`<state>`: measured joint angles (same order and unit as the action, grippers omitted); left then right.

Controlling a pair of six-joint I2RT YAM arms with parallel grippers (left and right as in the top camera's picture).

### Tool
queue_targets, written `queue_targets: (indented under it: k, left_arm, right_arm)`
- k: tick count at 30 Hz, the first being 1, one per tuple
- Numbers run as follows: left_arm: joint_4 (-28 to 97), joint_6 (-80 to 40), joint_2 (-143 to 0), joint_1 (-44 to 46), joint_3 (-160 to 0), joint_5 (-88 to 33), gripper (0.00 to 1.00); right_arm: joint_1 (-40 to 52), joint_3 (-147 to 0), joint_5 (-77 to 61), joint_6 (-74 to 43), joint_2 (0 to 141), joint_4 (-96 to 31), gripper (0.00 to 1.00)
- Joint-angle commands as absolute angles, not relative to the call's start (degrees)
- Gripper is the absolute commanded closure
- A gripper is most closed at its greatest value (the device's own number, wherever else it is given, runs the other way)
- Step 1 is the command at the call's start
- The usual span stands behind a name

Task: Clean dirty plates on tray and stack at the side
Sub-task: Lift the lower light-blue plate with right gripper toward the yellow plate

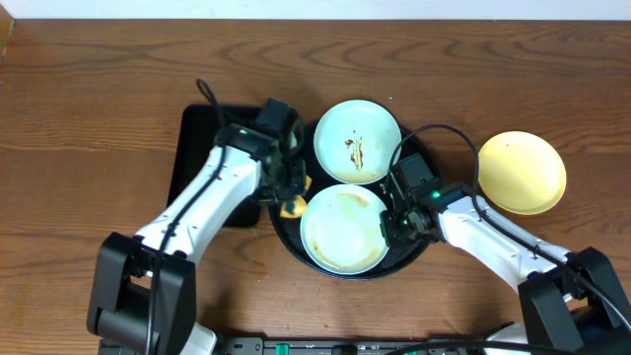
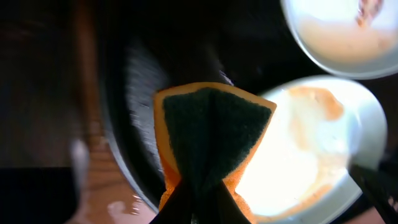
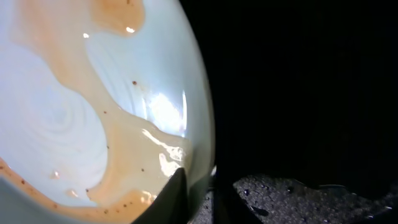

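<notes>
two smeared mint-blue plates lie on the round black tray (image 1: 291,237) at the table's middle, the farther plate (image 1: 357,141) and the nearer plate (image 1: 343,229), while the yellow plate (image 1: 521,173) sits on the wood toward the right edge. the left gripper (image 1: 288,189), over the tray's left rim, pinches a folded orange-and-green sponge (image 2: 208,137) tight. the right gripper (image 1: 394,225) has its fingers clamped on the nearer plate's right rim.

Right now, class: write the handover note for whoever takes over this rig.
Grippers: left gripper shut on sponge beside the near mint plate; right gripper shut on that plate's rim.
Places: it and far mint plate on tray, both sauce-smeared; yellow plate on table, right of tray.
Done: yellow plate off tray, seemingly clean.
Left: wipe both mint plates, stack them there.
</notes>
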<state>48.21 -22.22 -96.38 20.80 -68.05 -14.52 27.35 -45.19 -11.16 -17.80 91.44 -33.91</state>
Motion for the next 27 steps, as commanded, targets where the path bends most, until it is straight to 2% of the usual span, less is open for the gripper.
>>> queue_targets:
  k: [1, 2, 9, 16, 20, 27]
  left_arm:
    - [48.5, -21.5, -95.7, 19.0, -67.9, -12.8, 0.93]
    - [48.5, -21.5, -95.7, 18.6, -67.9, -12.8, 0.92]
    - [48.4, -21.5, -95.7, 18.0, -67.9, -12.8, 0.92]
    - [48.3, -21.5, -95.7, 18.0, -67.9, -12.8, 0.92]
    - [47.9, -21.5, -95.8, 18.0, -67.9, -12.8, 0.92]
    - [47.9, -21.5, -95.8, 18.0, -67.9, -12.8, 0.92]
  right_arm:
    - [28.6, -44.3, -11.0, -18.4, 91.1, -33.0, 0.94]
    - [28.6, -44.3, -11.0, -18.4, 91.1, -32.5, 0.99]
    - [28.4, -46.2, -7.3, -18.2, 90.1, -32.4, 0.99]
    - [28.1, -53.7, -1.8, -11.4, 84.3, -38.4, 0.99]
    - [28.1, -56.4, 4.1, -6.9, 82.1, -40.8, 0.99]
    - [28.1, -56.6, 16.7, -5.5, 81.8, -38.6, 0.99]
